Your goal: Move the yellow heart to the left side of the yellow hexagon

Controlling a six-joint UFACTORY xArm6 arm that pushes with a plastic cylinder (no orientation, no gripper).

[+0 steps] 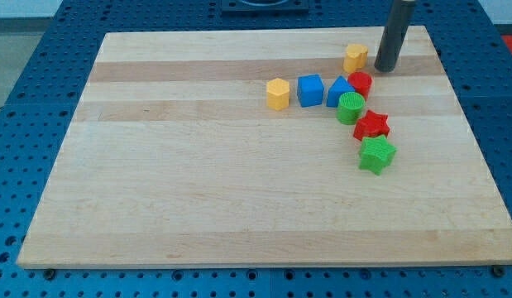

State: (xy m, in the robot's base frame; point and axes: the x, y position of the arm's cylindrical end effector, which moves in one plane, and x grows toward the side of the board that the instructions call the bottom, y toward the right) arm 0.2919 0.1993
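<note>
Nearest on the wooden board sits a green star-shaped block, toward the right side. Just beyond it, touching or nearly so, lies a red star-shaped block. Farther on stands a green cylinder, close against the red star's far-left edge. Behind the cylinder a row runs leftward: a red cylinder at the right, a blue triangular block partly hidden behind the green cylinder, a blue cube just beside it, and then, a small gap farther left, the yellow hexagon.

Farthest back, near the board's far edge, stands the yellow heart, to the right of and beyond the hexagon, just behind the red cylinder. My tip rests on the board just to the right of the heart, close beside it; whether it touches cannot be told. The arm carries no claw, only the dark rod, so it has hold of nothing.
</note>
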